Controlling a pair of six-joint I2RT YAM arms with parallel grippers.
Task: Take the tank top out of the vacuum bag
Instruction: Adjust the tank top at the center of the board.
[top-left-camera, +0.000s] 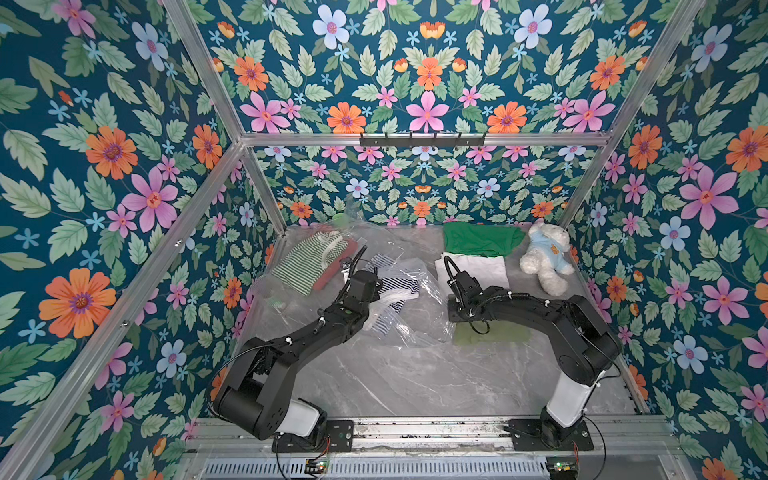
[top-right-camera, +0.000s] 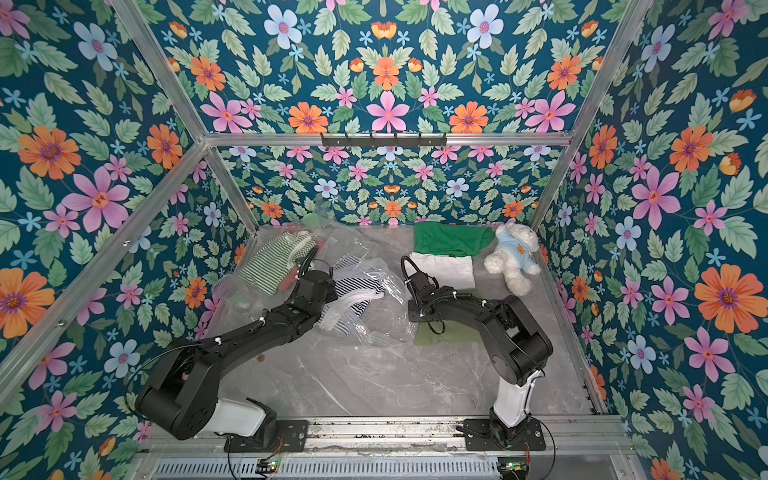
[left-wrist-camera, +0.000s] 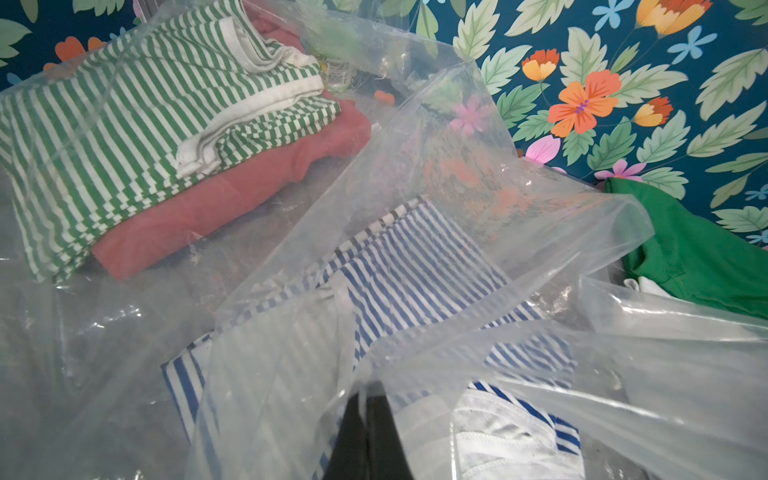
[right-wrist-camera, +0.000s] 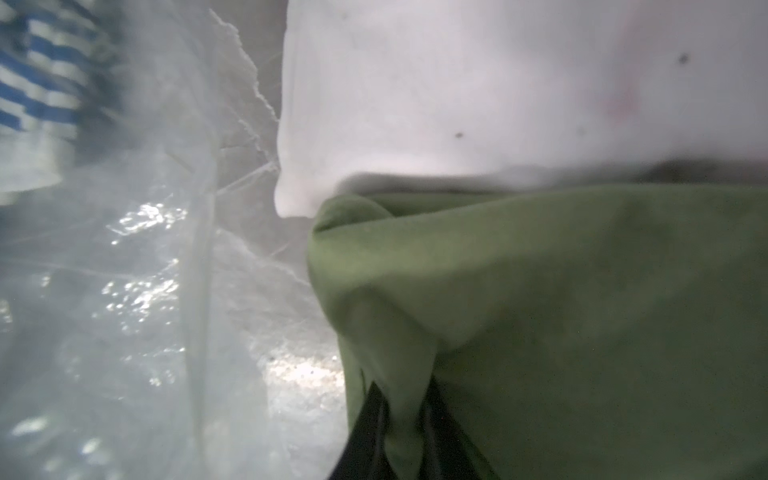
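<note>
The clear crinkly vacuum bag (top-left-camera: 415, 320) sprawls over the table's left and middle. Inside it lie a blue-and-white striped top (left-wrist-camera: 415, 270) with white strap bands and a green-and-white striped top (left-wrist-camera: 124, 124) on a red garment (left-wrist-camera: 208, 208). Both striped tops look like tank tops. My left gripper (left-wrist-camera: 368, 392) is shut on a pinch of the bag's film above the blue-striped top. My right gripper (right-wrist-camera: 405, 399) is opening around a fold of an olive-green garment (right-wrist-camera: 540, 291) lying just outside the bag's right edge (right-wrist-camera: 199, 249). The olive garment's cut is hidden.
A folded white garment (top-left-camera: 473, 266) lies right behind the olive one, with a bright green shirt (top-left-camera: 478, 239) behind that. A white teddy bear (top-left-camera: 544, 257) in a blue shirt sits at the back right. Flowered walls close in on three sides.
</note>
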